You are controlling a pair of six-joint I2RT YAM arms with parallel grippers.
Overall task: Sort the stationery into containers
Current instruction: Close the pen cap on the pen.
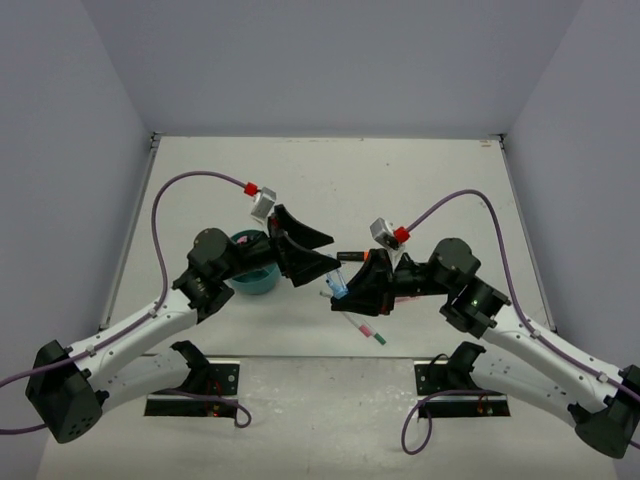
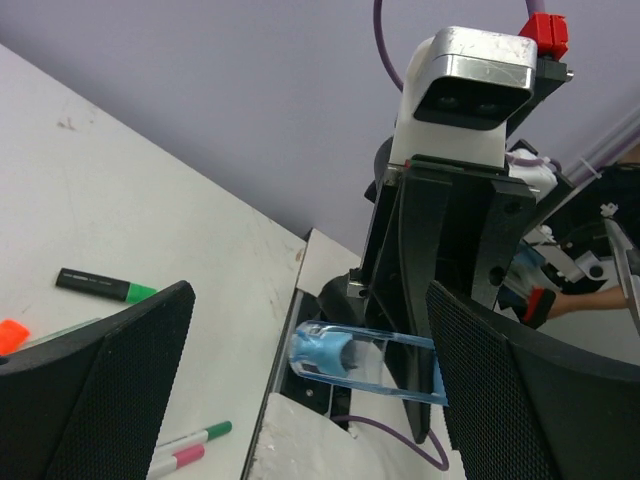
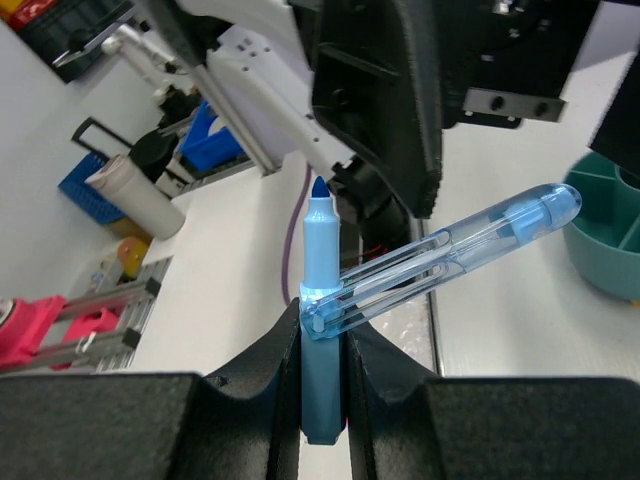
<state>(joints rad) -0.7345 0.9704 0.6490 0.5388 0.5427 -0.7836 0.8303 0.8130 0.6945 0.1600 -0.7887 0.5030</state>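
- Teal organizer [image 1: 256,283]: left of tabletop [image 1: 400,180] centre, just beside left gripper [image 1: 322,250].
- Left gripper: jaws spread wide, empty, facing the pen.
- Light-blue pen [image 3: 320,240]: clamped upright by right gripper [image 3: 322,342], above tabletop centre.
- Tabletop white; walls [image 1: 330,60] pale lavender.

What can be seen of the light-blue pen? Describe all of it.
The light-blue pen stands upright in the right gripper, clamped low on its barrel. It looks like opaque light-blue plastic, with a darker blue pointed tip bare and facing up. A clear, blue-tinted cap with a clip leans across the barrel at the jaws, slanting up rightward; what holds it is unclear.
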